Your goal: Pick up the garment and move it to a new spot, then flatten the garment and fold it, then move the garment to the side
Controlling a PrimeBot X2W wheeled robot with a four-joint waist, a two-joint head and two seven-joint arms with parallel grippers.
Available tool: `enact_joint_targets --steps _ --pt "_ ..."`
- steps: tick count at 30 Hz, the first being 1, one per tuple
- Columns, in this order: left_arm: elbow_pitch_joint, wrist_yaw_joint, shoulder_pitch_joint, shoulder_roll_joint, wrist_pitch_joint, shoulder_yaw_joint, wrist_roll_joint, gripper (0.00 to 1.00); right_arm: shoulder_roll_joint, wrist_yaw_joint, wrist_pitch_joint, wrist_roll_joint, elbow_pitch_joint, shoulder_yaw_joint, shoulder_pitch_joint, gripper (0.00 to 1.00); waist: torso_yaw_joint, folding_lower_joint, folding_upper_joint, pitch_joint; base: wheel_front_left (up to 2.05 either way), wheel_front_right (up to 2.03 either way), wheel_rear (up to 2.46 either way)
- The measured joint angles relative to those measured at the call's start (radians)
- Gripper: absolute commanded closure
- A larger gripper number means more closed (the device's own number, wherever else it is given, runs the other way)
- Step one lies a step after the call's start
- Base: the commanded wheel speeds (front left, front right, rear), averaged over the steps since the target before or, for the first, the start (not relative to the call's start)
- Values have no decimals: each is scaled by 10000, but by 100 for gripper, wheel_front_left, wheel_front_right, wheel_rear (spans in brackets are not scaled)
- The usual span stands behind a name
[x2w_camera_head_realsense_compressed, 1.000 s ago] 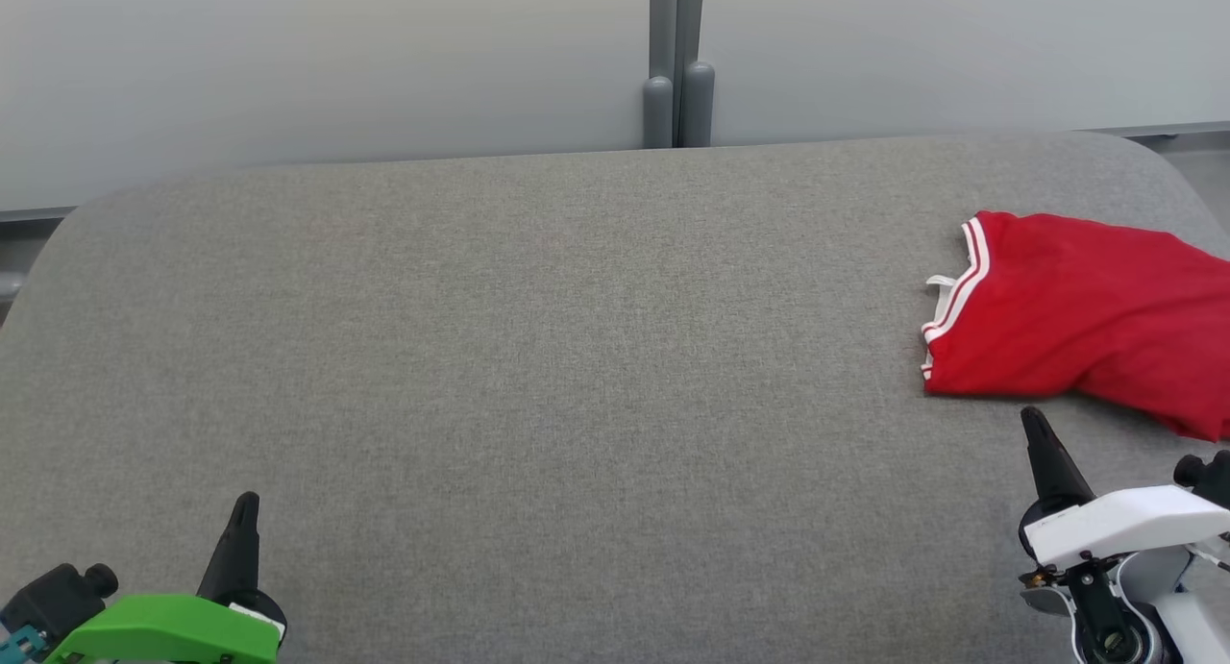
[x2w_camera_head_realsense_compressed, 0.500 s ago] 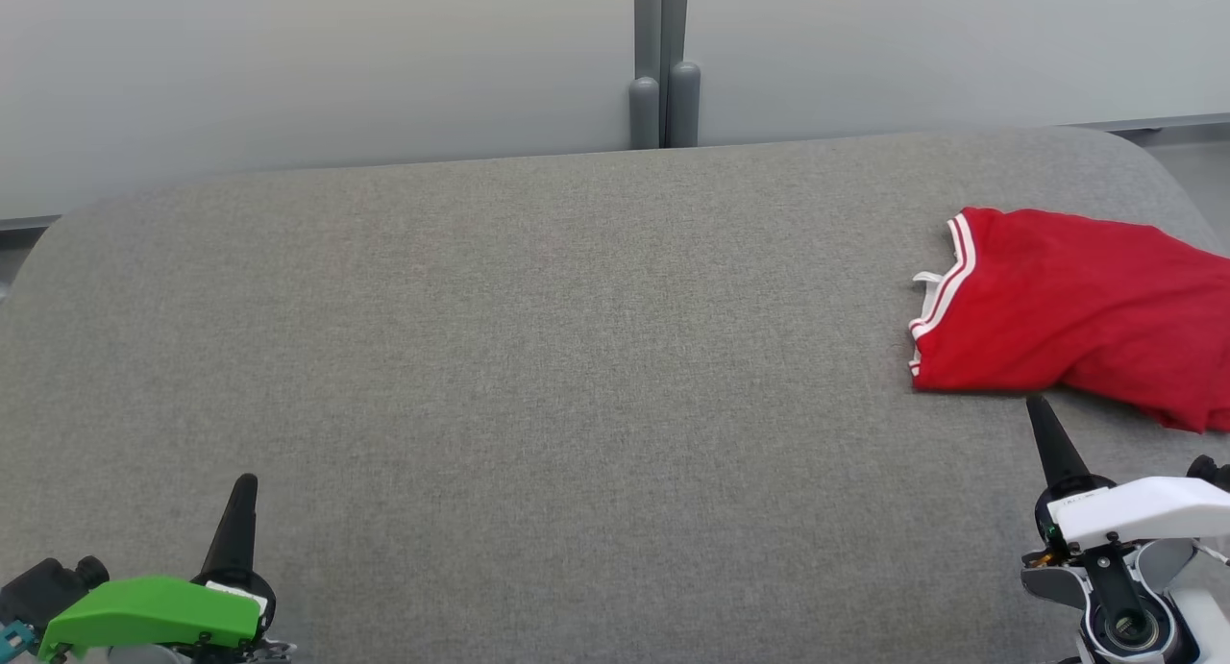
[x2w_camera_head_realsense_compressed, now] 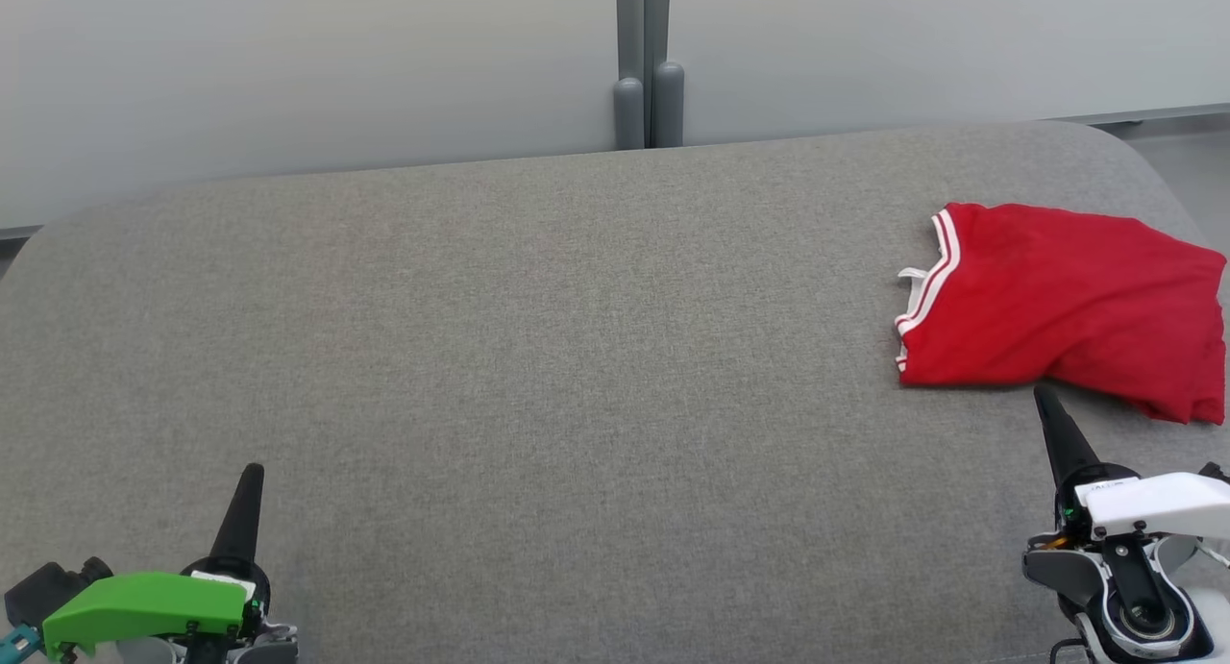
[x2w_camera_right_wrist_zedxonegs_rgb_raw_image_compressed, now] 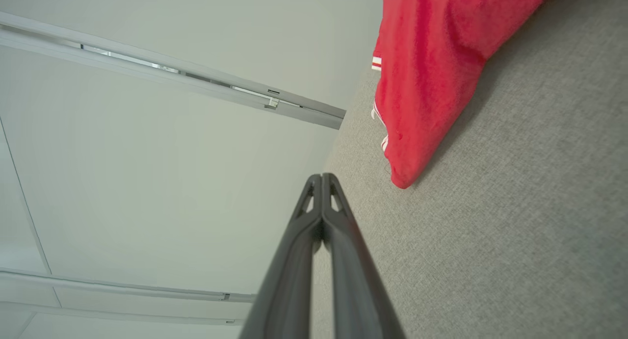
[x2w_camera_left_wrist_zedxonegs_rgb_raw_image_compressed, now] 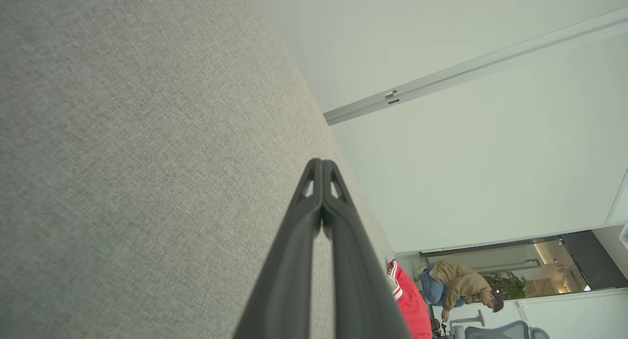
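The red garment [x2w_camera_head_realsense_compressed: 1057, 318] lies at the far right of the grey counter [x2w_camera_head_realsense_compressed: 577, 356], close to its rounded right-hand edge. It is doubled over on itself into a rough, slightly rumpled slab. A white-striped band runs down its left edge, and a small white tab or cord pokes out beside that. Lying like this off to the side, it could be a finished fold already put aside or a loose heap waiting to be carried elsewhere. From where I stand I can't say which.

It looks to me like thin, light, limp cloth that will sag and slide open the moment it leaves the surface. A pinch on the plain red middle would probably catch only the top layer. The striped band looks the firmer part, so I'd take hold there or at a corner where the layers meet. Gripping two points well apart would keep it from bunching.

The right end effector [x2w_camera_head_realsense_compressed: 1043, 395] sits just short of the garment's near edge, not touching it. Its two dark fingers are pressed together with nothing between them, which the right wrist view shows plainly. The left end effector [x2w_camera_head_realsense_compressed: 252, 477] is well away at the near left of the counter, also closed tight and empty.

Behind the counter are pale wall panels [x2w_camera_head_realsense_compressed: 288, 68] split by a grey post [x2w_camera_head_realsense_compressed: 642, 68]. In the left wrist view a person [x2w_camera_left_wrist_zedxonegs_rgb_raw_image_compressed: 461, 285] bends over in a room beyond.
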Motion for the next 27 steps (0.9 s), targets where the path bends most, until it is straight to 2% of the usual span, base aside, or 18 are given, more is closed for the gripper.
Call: enact_joint_targets --steps 27 --pt "531 -600 -608 -765 788 809 -2366 100 514 614 648 3127 410 -918 -522 100 -325 0 0 -2 0 0 0"
